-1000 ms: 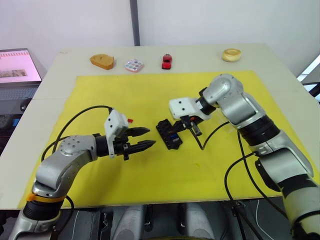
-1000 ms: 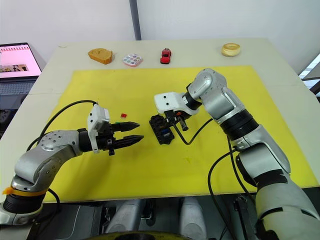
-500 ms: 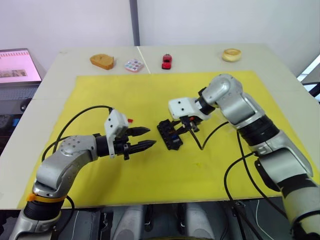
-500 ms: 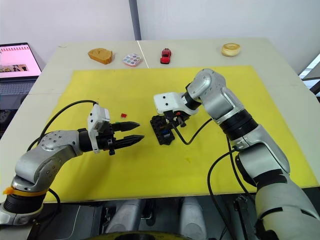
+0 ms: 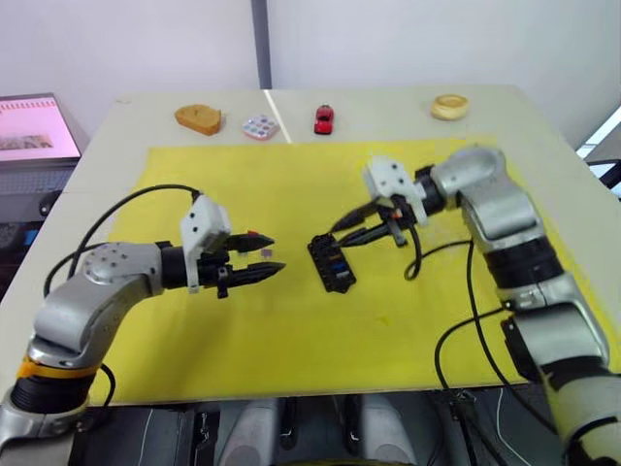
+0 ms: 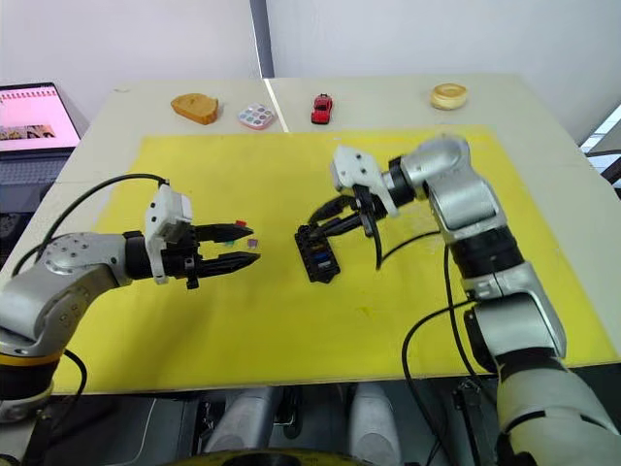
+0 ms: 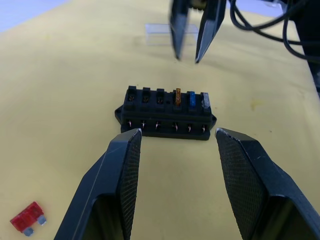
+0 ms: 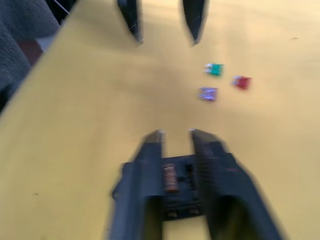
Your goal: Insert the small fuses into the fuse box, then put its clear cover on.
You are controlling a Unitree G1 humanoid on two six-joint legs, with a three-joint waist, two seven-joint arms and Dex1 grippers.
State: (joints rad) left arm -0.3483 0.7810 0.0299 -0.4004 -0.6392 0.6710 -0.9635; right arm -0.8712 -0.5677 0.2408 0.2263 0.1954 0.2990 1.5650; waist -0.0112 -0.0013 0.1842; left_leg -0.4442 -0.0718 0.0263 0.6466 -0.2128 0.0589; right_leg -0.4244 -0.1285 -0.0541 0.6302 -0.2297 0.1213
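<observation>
Right pincer (image 5: 342, 231) lifted off fuse box (image 5: 330, 262), open

Both arms reach inward, left hand (image 5: 264, 255) and right hand (image 5: 342, 230) facing, fingers parted, empty.

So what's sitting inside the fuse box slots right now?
The fuse box holds three fuses side by side in its far row: amber, blue, grey. Its other three far slots look empty; the near row shows only metal contacts.

Fuse box (image 5: 330, 262) mid-mat (image 5: 408, 330); loose fuses (image 6: 241, 233) left; clear cover (image 7: 165, 34) right.
</observation>
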